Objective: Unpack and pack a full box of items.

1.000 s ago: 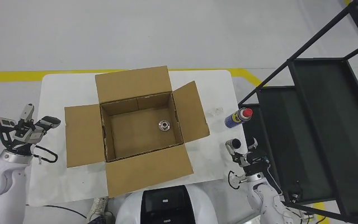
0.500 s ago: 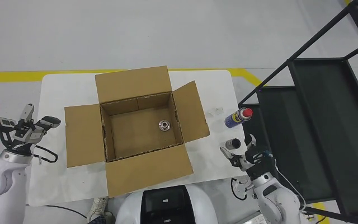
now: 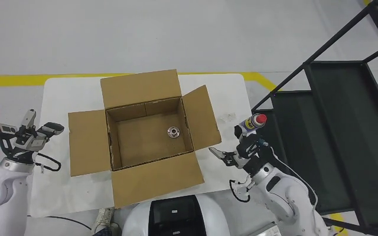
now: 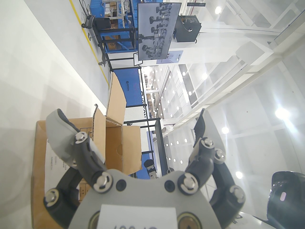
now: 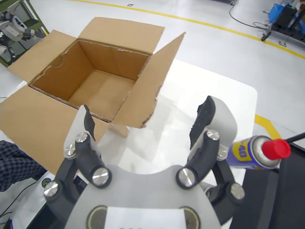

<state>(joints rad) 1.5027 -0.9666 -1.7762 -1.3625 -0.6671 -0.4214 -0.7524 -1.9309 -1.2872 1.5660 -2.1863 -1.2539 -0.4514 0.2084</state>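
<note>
An open cardboard box (image 3: 147,138) (image 5: 100,82) (image 4: 114,141) stands mid-table with all flaps spread. A small round metal part (image 3: 173,131) lies on its floor. A blue spray can with a red cap (image 3: 251,123) (image 5: 255,151) stands at the table's right edge. My right gripper (image 3: 231,152) (image 5: 147,117) is open over the table's front right, between the box's right flap and the can, holding nothing. My left gripper (image 3: 40,126) (image 4: 128,125) is open off the table's left edge, holding nothing.
A dark metal shelf rack (image 3: 331,130) stands close on the right of the white table (image 3: 224,94). A black cable loop hangs by the left arm. Yellow floor tape (image 3: 35,78) runs behind the table.
The right arm has swung up and left from beyond the table's front right corner to over the table beside the box flap. The left arm has not moved.
</note>
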